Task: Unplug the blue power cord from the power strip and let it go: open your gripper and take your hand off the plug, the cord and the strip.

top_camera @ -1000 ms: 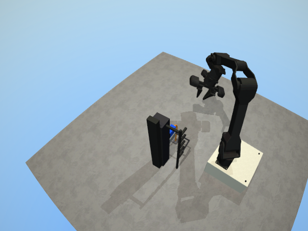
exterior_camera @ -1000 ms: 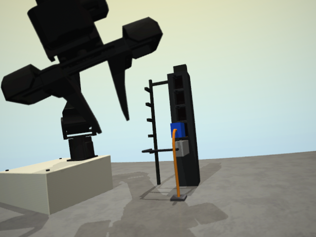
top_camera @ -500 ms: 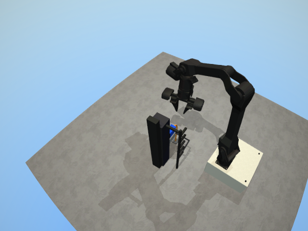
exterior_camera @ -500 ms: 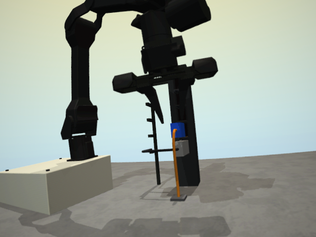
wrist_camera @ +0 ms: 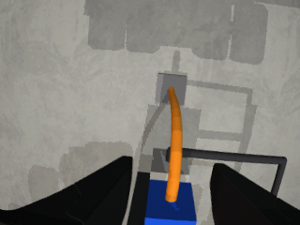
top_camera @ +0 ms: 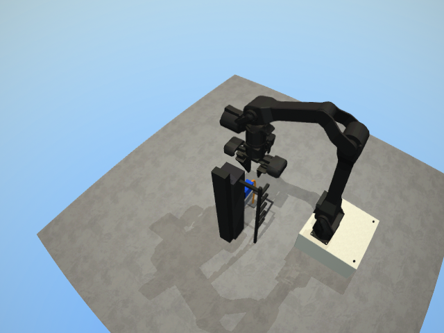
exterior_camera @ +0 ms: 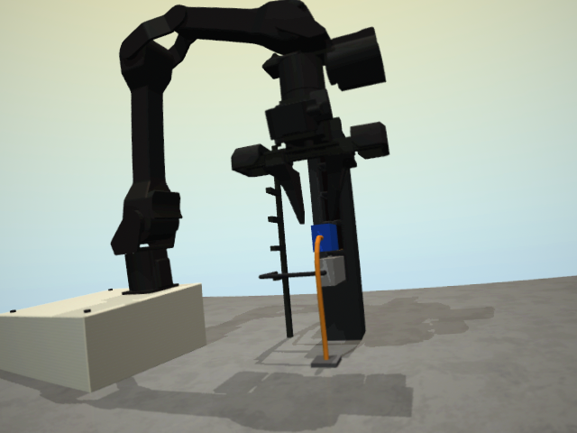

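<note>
The blue plug (top_camera: 248, 186) (exterior_camera: 325, 237) (wrist_camera: 159, 197) sits against the front of the upright black power strip (top_camera: 222, 207) (exterior_camera: 352, 293). Its orange cord (top_camera: 254, 195) (exterior_camera: 319, 298) (wrist_camera: 176, 136) comes out of the plug's front and runs down to the floor. My gripper (top_camera: 254, 174) (exterior_camera: 316, 220) (wrist_camera: 172, 170) points down just above the plug, with its fingers partly open and nothing held. In the wrist view the plug shows low between the two fingers, with a gap on each side. One finger overlaps the strip in the exterior view, so part of the strip's face is hidden.
A grey plug (exterior_camera: 333, 270) sits in the strip just below the blue one, with a black cord (exterior_camera: 297, 274) (wrist_camera: 234, 156) running sideways. A thin black post with short pegs (top_camera: 257, 215) (exterior_camera: 283, 289) stands beside the strip. The orange cord ends at a small dark plate (exterior_camera: 321, 363) (wrist_camera: 180, 84).
</note>
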Motion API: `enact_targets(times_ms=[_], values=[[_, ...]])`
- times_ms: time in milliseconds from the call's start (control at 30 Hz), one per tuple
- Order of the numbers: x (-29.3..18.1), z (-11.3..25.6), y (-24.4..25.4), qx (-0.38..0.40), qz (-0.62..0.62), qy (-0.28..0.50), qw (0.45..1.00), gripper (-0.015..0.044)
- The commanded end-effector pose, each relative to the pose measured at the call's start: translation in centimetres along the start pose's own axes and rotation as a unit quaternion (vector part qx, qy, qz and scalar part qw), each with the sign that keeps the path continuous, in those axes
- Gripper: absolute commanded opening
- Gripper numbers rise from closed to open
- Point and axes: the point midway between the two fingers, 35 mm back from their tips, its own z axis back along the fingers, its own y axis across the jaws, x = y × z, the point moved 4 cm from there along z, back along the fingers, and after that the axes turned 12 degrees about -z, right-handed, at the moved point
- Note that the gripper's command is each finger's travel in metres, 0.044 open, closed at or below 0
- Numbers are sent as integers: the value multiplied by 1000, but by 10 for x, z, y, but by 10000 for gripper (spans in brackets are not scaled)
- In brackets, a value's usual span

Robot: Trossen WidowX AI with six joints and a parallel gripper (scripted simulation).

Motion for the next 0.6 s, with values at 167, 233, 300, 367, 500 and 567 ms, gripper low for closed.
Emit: enact_targets(times_ms=[167, 233, 300, 367, 500, 567], values=[[-10, 0, -3, -2, -3, -2, 1000, 160], [-14, 0, -4, -2, -3, -2, 1000, 160], [-17, 0, -4, -2, -3, -2, 1000, 160], [-20, 0, -5, -2, -3, -2, 1000, 160], [-26, 0, -7, -2, -3, -2, 1000, 160], [-29, 0, -8, -2, -3, -1, 1000, 160]])
